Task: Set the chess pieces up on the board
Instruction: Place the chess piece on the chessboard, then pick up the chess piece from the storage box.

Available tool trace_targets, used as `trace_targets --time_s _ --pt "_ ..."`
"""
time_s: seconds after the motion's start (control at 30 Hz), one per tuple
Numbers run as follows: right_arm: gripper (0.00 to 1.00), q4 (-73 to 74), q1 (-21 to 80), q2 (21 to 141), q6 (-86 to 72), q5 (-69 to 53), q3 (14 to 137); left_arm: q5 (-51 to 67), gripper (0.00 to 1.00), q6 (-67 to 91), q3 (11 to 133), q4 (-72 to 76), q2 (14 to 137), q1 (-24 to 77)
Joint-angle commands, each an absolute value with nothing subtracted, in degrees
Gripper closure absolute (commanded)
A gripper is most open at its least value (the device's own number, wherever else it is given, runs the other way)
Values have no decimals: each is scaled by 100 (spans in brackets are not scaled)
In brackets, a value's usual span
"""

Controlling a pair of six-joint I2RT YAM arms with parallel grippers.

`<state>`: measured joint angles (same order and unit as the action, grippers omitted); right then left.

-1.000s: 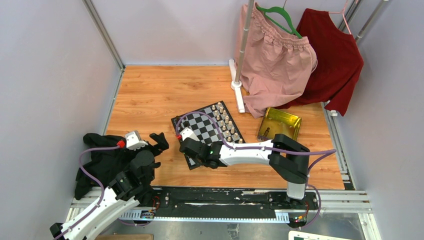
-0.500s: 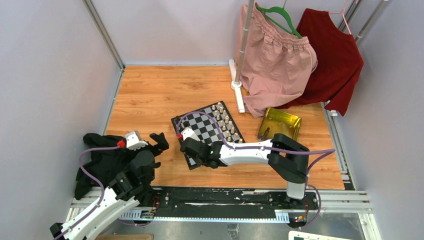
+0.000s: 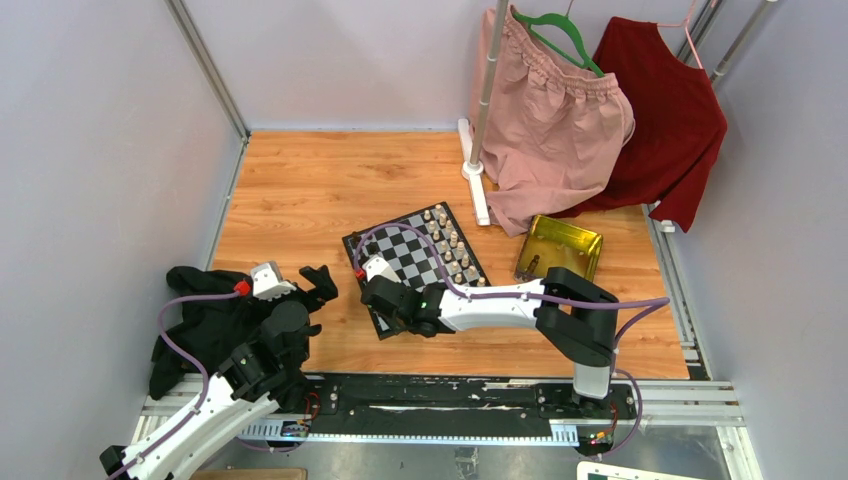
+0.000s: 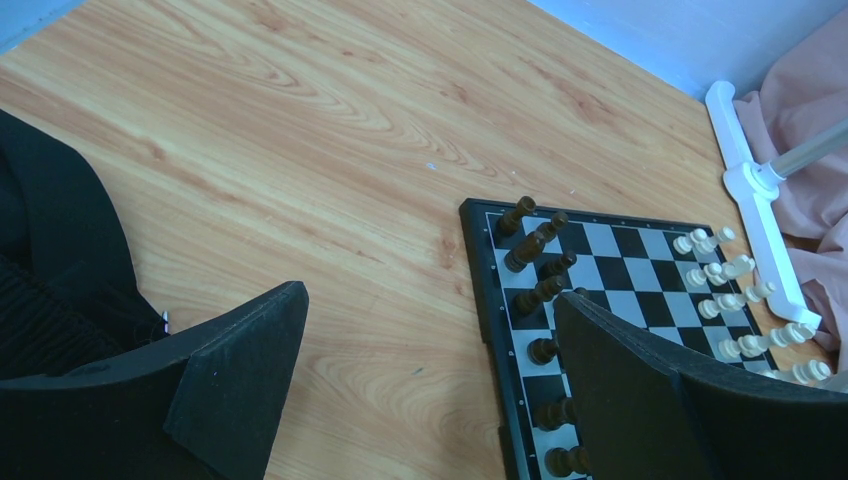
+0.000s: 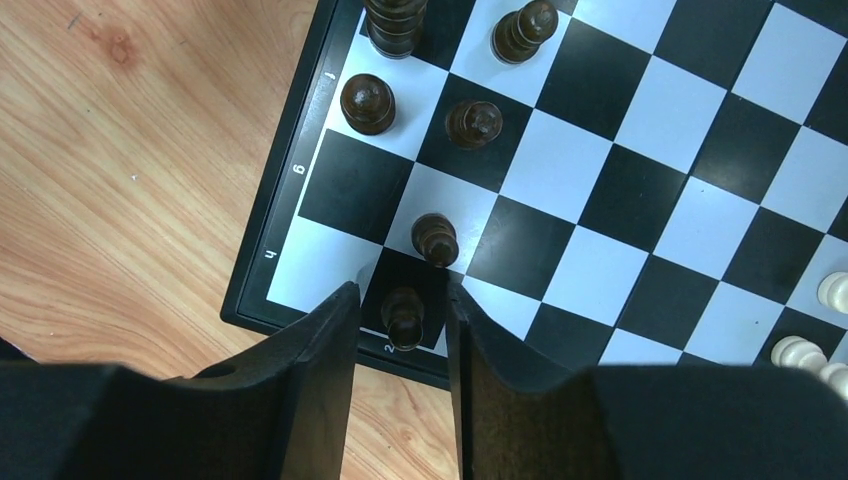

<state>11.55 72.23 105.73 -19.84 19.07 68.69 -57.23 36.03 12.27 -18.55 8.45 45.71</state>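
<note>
The board (image 3: 405,255) lies on the wooden table, also in the left wrist view (image 4: 620,270) and right wrist view (image 5: 650,110). Several dark chess pieces (image 5: 473,122) stand along its left side (image 4: 527,250). My right gripper (image 5: 403,295) hangs over the board's near-left corner (image 3: 385,298). It is narrowly open, one finger on each side of a dark pawn (image 5: 403,318) that stands on a black edge square, with small gaps showing. My left gripper (image 4: 430,300) is wide open and empty over bare wood left of the board (image 3: 318,285).
Cream-white pieces (image 3: 450,245) line the board's right side (image 4: 720,275). A gold tray (image 3: 560,247) sits right of the board. A rack pole with white base (image 3: 478,190) holds a pink garment (image 3: 555,120) and a red one (image 3: 665,110). Black cloth (image 3: 200,320) lies near left.
</note>
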Motion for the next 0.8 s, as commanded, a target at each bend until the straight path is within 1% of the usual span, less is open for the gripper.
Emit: trace_targets --time_s 0.0,0.27,0.43,0.57,0.67,0.77 --pt "57 1167 7154 10538 -1993 1947 6759 -5862 0 3693 1165 -1767 825 4579" --pt "56 1357 7214 10105 -1996 1976 6662 -5889 0 3665 1198 -1732 834 4579" --pt "55 1643 7224 9407 -2033 2283 6503 -5910 0 3698 1200 -1594 983 4579" --pt "54 2044 7134 8788 -1943 2730 6439 -5950 0 3770 1215 -1339 1368 4579" --pt "53 2273 6822 8272 -1939 2983 6313 -5969 0 3681 1228 -951 1729 4579" --pt "53 2321 6194 7557 -2005 3055 5996 -5976 0 3514 1322 -531 2188 4579"
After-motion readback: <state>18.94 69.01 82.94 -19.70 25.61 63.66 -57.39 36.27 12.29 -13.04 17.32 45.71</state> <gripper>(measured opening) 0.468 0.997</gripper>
